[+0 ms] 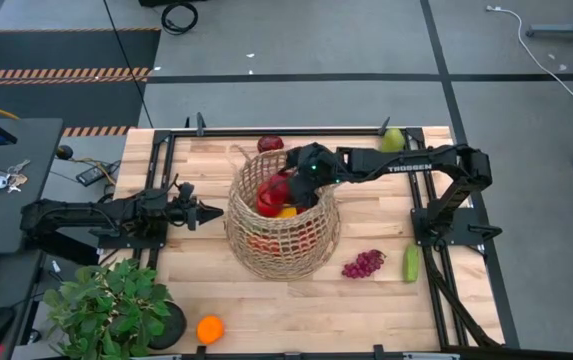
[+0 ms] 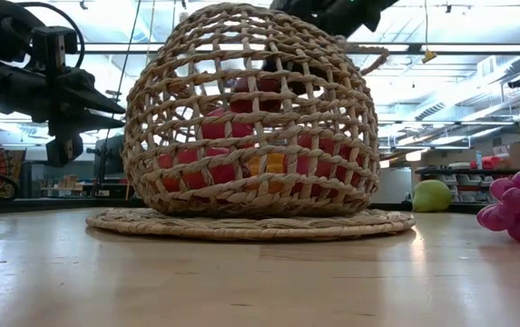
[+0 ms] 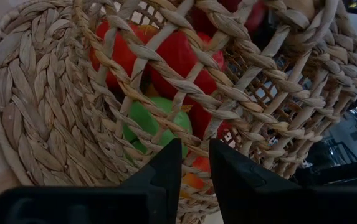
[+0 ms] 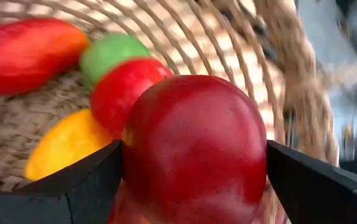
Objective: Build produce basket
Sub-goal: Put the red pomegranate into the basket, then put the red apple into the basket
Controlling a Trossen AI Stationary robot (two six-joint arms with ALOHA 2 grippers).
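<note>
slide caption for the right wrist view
Right gripper jaws hold a red apple inside the wicker basket, above produce already there.

We note a tan open-weave wicker basket (image 1: 284, 238) holding a glossy dark-red round apple (image 4: 194, 149), a green rounded fruit (image 4: 111, 53), a yellow-orange oval fruit (image 4: 66, 144) and a red-to-orange elongated fruit (image 4: 25, 53), with purple plastic grapes (image 1: 363, 264) on the pale blond wooden tabletop (image 1: 386, 300).
</note>
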